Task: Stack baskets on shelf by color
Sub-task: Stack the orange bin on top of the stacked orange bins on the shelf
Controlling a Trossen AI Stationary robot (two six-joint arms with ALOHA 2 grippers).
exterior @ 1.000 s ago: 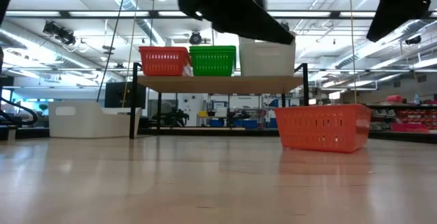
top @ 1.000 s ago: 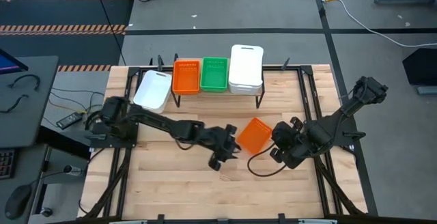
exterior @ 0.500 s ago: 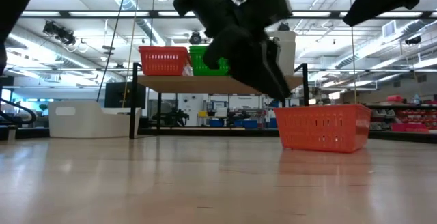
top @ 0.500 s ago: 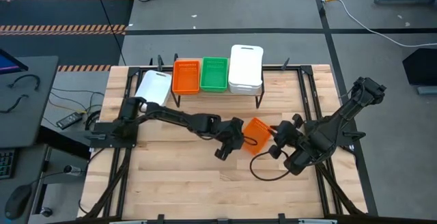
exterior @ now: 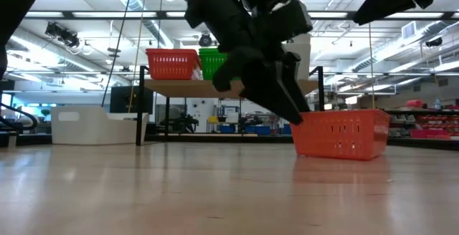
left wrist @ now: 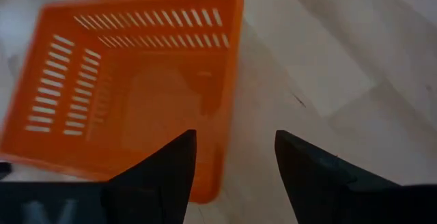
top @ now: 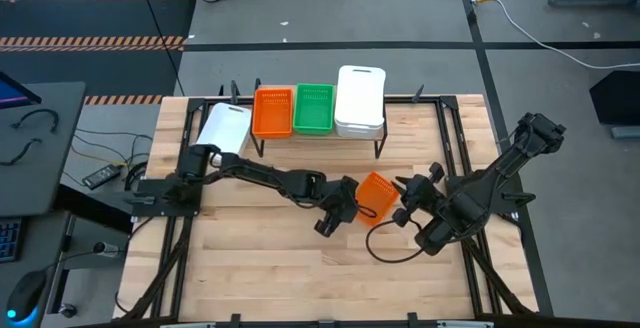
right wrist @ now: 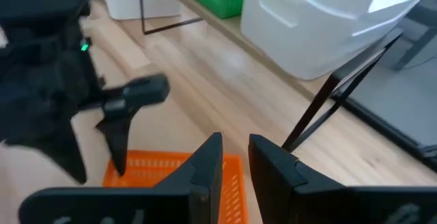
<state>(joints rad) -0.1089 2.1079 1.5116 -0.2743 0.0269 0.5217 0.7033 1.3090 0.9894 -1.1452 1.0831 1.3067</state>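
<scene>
An orange basket (top: 380, 196) rests on its base on the table, right of centre, also shown in the low view (exterior: 343, 133). My left gripper (top: 347, 206) is open at that basket's left end, one finger over its inside and one outside its wall (left wrist: 229, 101). My right gripper (top: 408, 208) hovers just right of the basket, its fingers (right wrist: 234, 147) a narrow gap apart and holding nothing. On the shelf (exterior: 215, 87) at the far edge stand orange (top: 272, 111), green (top: 313, 108) and white (top: 360, 98) baskets. My left gripper straddles the orange basket's end wall near a corner (left wrist: 222, 176), coming down at a slant from the table's left. One finger (left wrist: 171, 176) is over the inside, the other (left wrist: 307, 176) outside. I cannot tell whether either touches it. The basket stays flat on the table.
Another white basket (top: 225, 130) sits on the table just left of the shelf. A black cable (top: 385, 253) on my right arm loops in the air above the table. Bare wooden tabletop (top: 270, 268) lies toward the near edge. The shelf's black legs (right wrist: 314, 115) stand beyond the right gripper.
My left gripper has moved down to the orange basket's left end wall. My right gripper has risen slightly. The basket has kept its place.
</scene>
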